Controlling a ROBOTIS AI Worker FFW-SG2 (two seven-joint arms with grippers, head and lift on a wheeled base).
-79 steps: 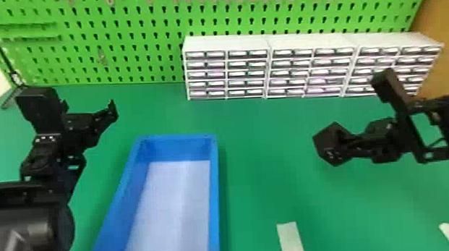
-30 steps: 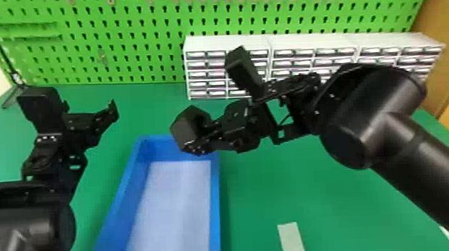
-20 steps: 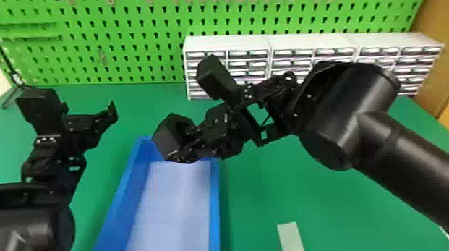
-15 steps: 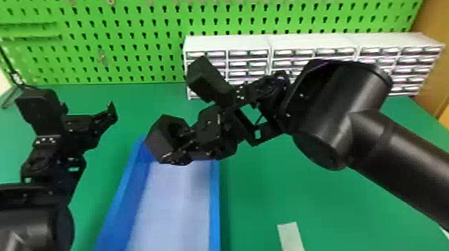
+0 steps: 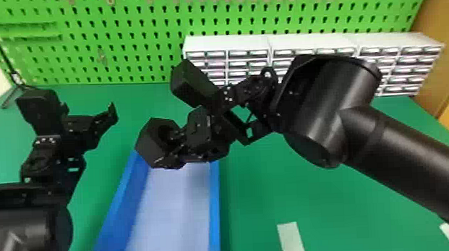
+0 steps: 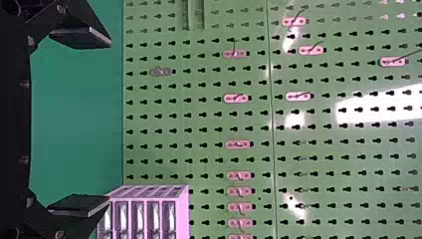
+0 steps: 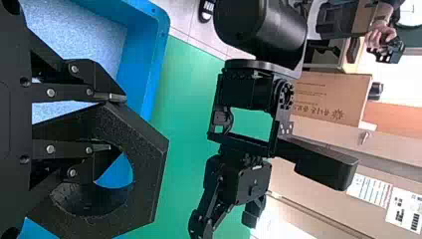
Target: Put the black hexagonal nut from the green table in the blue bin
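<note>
"Table first: what's changed on that green surface (image 5: 346, 201), with the pegboard (image 5: 140, 40) rising behind it?"

"The table and board look the same, and so do the white drawer units (image 5: 231, 43) at the board's foot. The right arm (image 5: 398, 152) is the big difference. It was well over to the right side; now it stretches across the middle and has crept a touch farther left since the last frame. The left arm (image 5: 25, 222) stays parked on its own side."

"And the blue bin (image 5: 120, 211)?"

"Same spot, between the arms, only now its far end is partly covered."

"How do the grippers stand?"

"The left gripper (image 5: 88, 109) is open and empty, its fingers wide apart. The right gripper (image 5: 177, 138) is clamped on the black hexagonal nut (image 5: 147, 148)."

"Clamped how?"

"Across one side of the ring: one finger (image 7: 117, 97) outside, the other through the hole, where blue shows. So the nut sits right at the fingertips, over the bin's far left corner in the head view, not released."
</note>
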